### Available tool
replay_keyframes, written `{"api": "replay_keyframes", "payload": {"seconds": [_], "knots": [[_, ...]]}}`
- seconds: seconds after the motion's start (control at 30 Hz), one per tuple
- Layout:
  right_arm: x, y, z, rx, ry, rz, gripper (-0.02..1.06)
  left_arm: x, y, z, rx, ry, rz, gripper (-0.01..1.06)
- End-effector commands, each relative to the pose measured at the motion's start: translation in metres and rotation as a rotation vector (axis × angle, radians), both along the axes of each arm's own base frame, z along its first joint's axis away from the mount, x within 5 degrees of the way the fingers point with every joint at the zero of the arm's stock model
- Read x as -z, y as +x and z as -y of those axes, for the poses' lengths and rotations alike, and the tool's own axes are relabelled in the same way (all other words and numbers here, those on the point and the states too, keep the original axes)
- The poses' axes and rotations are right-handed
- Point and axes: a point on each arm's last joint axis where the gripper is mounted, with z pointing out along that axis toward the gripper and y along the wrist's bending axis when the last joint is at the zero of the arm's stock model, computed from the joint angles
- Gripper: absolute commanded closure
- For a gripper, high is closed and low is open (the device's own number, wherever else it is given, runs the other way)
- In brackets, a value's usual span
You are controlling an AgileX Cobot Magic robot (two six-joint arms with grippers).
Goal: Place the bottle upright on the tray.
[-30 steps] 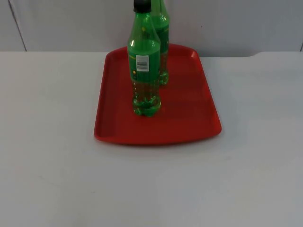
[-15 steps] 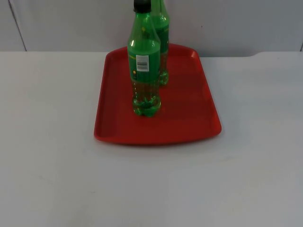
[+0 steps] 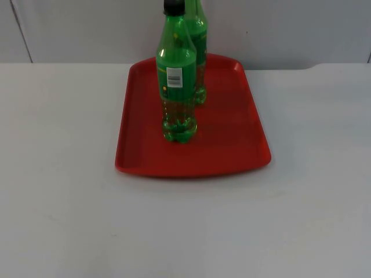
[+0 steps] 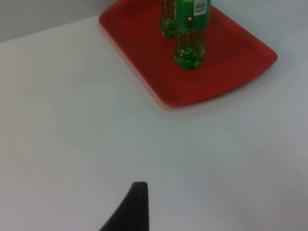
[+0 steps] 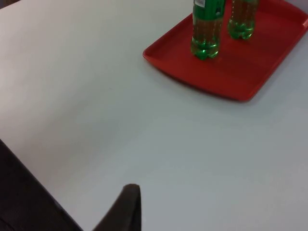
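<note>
On the red tray (image 3: 232, 145) near the far edge of the tabletop (image 3: 69, 202), two green bottles stand up straight. The front bottle (image 3: 175, 81) has a black cap and a white label, and its bottom sits flat on the tray, a little toward the tray's left side. The back bottle (image 3: 199, 58) stands just behind it, close to the tray's far rim. I cannot tell if the two bottles touch. No bottle lies on its side, and no bottle sits on the bare tabletop.

So the job looks done to me. A bottle is up on its bottom and on the tray, and nothing holds it. I see nothing left to do but keep the arms away so the tall bottles do not get bumped and tip over.

Both arms wait far back from the tray. From the left wrist view, the tray and both bottles sit well apart from the left jaws (image 4: 130, 211), with lots of bare white tabletop between them. One black fingertip pokes out there, so I cannot tell if the left jaws are spread or pressed together. The right jaws (image 5: 126, 209) are the same: well apart from the tray, holding nothing that I can see, and I cannot tell if they are spread or pressed together.
</note>
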Motion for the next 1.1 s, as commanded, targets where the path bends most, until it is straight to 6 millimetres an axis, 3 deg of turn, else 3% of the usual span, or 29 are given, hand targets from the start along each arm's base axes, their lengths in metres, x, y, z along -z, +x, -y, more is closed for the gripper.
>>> {"api": "replay_keyframes", "payload": {"seconds": [0.0,1.07], "knots": [[0.0016,0.0004,0.0002,0.005,-0.006,0.002,-0.01,0.0005,0.0005,-0.0006,0.0,0.0,0.01,0.0],[0.0015,0.0002,-0.0002,0.009,0.006,-0.007,-0.01,0.0005,0.0005,-0.0006,0.0,0.0,0.01,0.0]]}}
